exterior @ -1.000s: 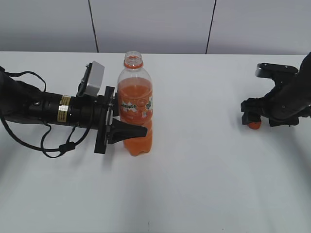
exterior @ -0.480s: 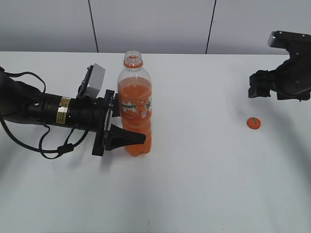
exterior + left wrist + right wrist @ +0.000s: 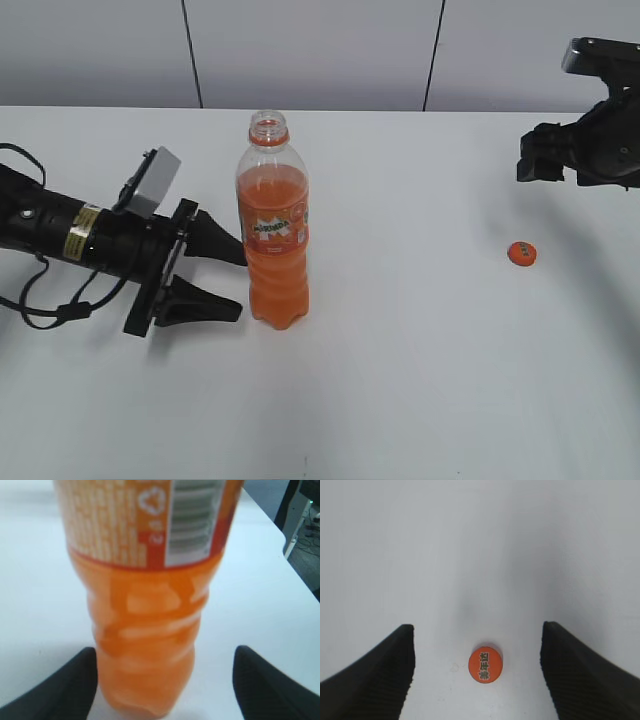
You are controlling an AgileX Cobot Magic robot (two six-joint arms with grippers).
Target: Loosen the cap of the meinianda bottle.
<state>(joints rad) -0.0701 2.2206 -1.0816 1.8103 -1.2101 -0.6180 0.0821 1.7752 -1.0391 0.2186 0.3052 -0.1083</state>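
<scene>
Just beyond the left gripper (image 3: 225, 280), lying level with jaws apart, the meinianda bottle (image 3: 273, 225) stands upright, mouth up; the right gripper (image 3: 477, 672) hangs spread above the cap (image 3: 485, 664).

On the label of the meinianda bottle (image 3: 273, 230) left of centre you can make out the Mirinda logo. Its back (image 3: 145, 525) shows a barcode, a recycling triangle and blurred print. The cap (image 3: 485, 664) at right bears three dark Chinese characters, 美年达.

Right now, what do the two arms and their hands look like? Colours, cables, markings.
Both arms are black. The left hand has two tapered black fingers, a grey camera box on the wrist, a yellow label round the forearm and loose black cables. The right hand has ribbed black fingers.
</scene>
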